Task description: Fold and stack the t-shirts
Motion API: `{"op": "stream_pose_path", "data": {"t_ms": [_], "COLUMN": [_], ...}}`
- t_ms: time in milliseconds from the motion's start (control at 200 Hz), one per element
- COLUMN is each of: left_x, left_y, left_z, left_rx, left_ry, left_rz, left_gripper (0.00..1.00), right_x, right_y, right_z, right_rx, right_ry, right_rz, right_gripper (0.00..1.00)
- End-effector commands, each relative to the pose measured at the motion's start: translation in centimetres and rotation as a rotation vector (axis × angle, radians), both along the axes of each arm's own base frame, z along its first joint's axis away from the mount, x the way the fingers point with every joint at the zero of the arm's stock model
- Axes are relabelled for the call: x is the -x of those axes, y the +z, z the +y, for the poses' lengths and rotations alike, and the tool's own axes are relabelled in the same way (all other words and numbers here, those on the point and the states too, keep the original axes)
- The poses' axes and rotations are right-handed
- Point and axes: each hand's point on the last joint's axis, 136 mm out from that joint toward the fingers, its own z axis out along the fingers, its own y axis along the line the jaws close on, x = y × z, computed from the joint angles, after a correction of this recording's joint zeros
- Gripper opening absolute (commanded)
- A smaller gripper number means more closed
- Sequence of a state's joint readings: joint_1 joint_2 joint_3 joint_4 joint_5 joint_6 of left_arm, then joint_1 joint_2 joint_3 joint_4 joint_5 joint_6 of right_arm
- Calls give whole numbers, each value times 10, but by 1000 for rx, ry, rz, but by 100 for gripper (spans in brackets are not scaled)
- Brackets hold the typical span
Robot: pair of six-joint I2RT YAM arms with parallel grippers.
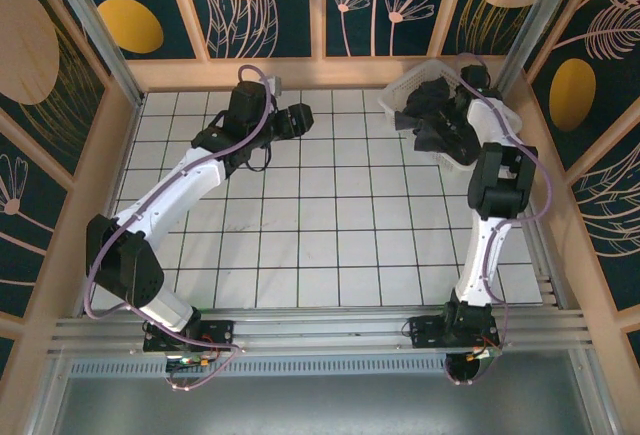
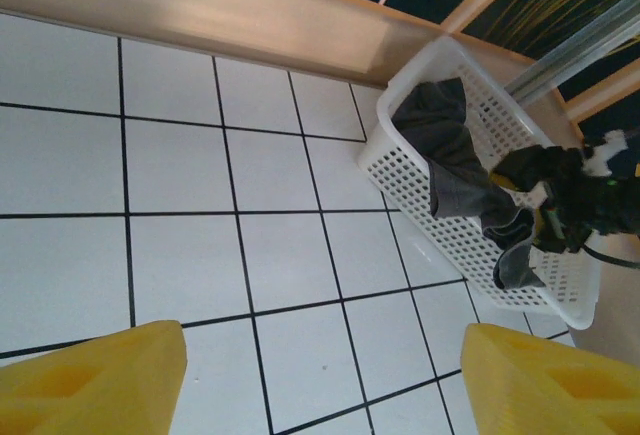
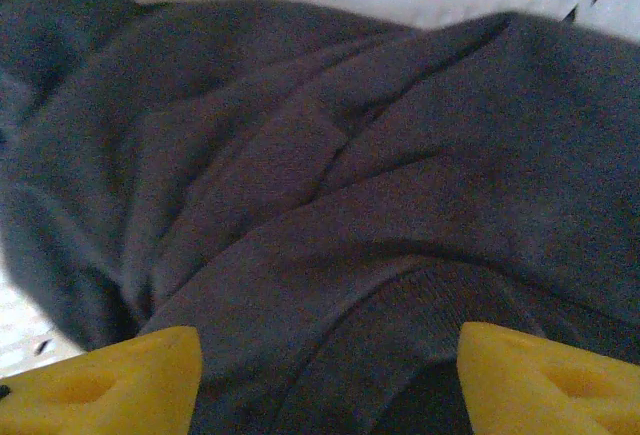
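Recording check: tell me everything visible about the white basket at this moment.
The white basket is a rectangular plastic tub with lattice walls and a smooth rim, and it looks rigid. It sits upright on the tiled table at the far right corner, beside the wooden border. Crumpled dark t-shirts fill it, and some cloth seems to hang over one long side. The right claw reaches in, open just above the cloth.

Pretty sure this is a robot lab test cell: white tiled table (image 1: 330, 225) boxed in by a wood frame (image 1: 330, 73) with leaf-print panels (image 1: 260, 0) up top, plus a left arm (image 1: 190, 180) and right arm (image 1: 487, 245) bolted to aluminium rails (image 1: 320, 327) along the bottom of the frame.
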State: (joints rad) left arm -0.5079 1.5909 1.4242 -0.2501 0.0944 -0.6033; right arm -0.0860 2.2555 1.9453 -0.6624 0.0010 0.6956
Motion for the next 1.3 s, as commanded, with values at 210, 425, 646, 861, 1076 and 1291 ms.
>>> {"op": "stream_pose_path", "data": {"t_ms": [210, 425, 646, 861, 1076, 1291], "left_x": [-4, -4, -6, -11, -8, 7], "left_y": [17, 22, 26, 30, 33, 42], "left_z": [-4, 2, 11, 29, 56, 106], "left_rx": [0, -10, -23, -68, -126, -203], "left_ry": [-5, 18, 70, 166, 290, 511], "left_rz": [-23, -37, -48, -54, -49, -54], "left_gripper": [60, 52, 47, 45, 45, 51], "right_x": [-16, -33, -11, 46, 119, 147], "right_y": [-15, 119, 283, 412, 507, 485], "right_z": [1, -16, 0, 56, 147, 274], "right_rx": [-104, 42, 115, 176, 224, 62], "right_ry": [-34, -14, 56, 170, 309, 487], "right_rz": [12, -307, -687, -1014, -1275, -1239], "right_gripper": [20, 0, 0, 0, 0, 0]}}
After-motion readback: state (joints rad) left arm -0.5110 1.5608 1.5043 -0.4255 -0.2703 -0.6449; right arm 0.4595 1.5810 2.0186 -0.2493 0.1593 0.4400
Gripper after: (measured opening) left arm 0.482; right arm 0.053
